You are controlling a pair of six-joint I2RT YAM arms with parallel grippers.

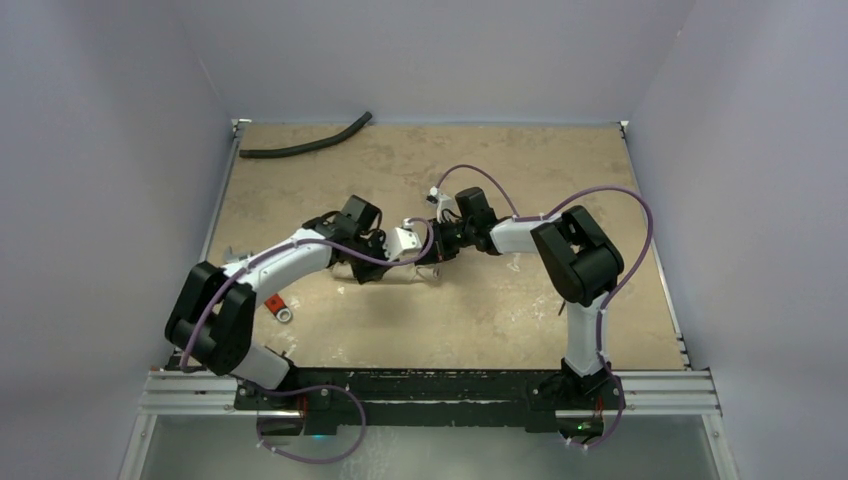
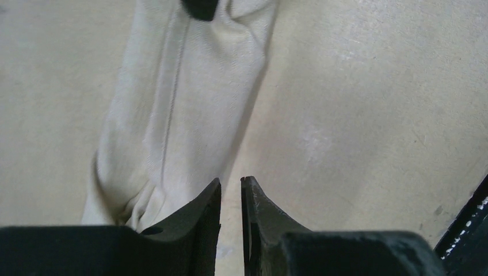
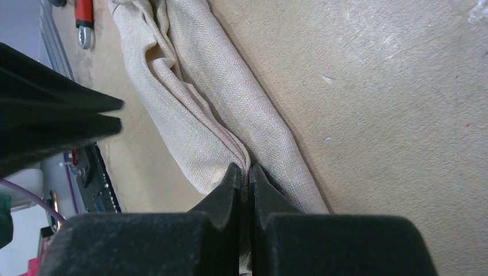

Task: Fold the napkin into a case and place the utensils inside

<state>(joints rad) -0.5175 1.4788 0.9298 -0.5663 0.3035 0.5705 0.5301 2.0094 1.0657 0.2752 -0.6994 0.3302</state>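
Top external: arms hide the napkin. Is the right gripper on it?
Observer: Yes. The right wrist view shows the right gripper shut on the napkin, pinching its bunched folds at one end.
Operator: And the left gripper?
Observer: The left wrist view shows the left gripper slightly open with nothing between its fingers; the napkin lies off to one side of them.

Napkin (image 2: 172, 115): pale folded band with a lengthwise seam, lying on the table (image 2: 374, 115).
Left gripper (image 2: 231, 201): at the napkin's near end, jaws a narrow slit apart, table showing between.
Black tip (image 2: 201, 7): over the napkin's far end.
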